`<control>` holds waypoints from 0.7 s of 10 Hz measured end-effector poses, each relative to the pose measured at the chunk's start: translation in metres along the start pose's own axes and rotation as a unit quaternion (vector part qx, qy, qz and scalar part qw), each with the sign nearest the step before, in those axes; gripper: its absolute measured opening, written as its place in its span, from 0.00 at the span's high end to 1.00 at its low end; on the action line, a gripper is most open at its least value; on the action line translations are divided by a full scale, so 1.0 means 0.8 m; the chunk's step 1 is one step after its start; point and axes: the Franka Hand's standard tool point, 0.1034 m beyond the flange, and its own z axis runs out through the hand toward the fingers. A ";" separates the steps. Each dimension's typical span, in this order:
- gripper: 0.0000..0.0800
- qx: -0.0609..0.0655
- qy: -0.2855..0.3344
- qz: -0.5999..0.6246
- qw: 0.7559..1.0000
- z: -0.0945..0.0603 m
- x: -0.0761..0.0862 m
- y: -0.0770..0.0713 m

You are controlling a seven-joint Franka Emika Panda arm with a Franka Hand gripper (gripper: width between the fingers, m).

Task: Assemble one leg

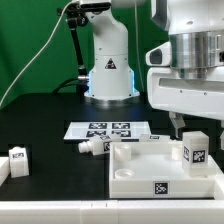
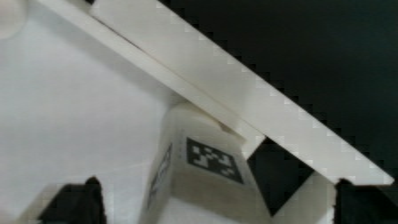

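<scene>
One leg, a stubby white peg with a black-and-white tag, stands upright on the near right corner of the big white square panel. My gripper hangs just above it. In the wrist view the leg sits between my two dark fingertips, with a gap showing on each side, so the jaws are open around it. The panel's rim runs slantwise across that view. A second leg lies on its side near the marker board. A third leg stands at the exterior view's left.
The marker board lies flat behind the panel. The robot base stands at the back middle. Another white part shows at the exterior view's left edge. The table top is black.
</scene>
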 end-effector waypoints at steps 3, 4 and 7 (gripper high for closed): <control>0.19 -0.004 0.004 -0.167 0.986 0.000 0.005 0.003; 0.19 -0.005 0.004 -0.204 0.979 -0.001 0.006 0.003; 0.19 -0.004 0.021 -0.368 0.930 -0.002 0.008 -0.004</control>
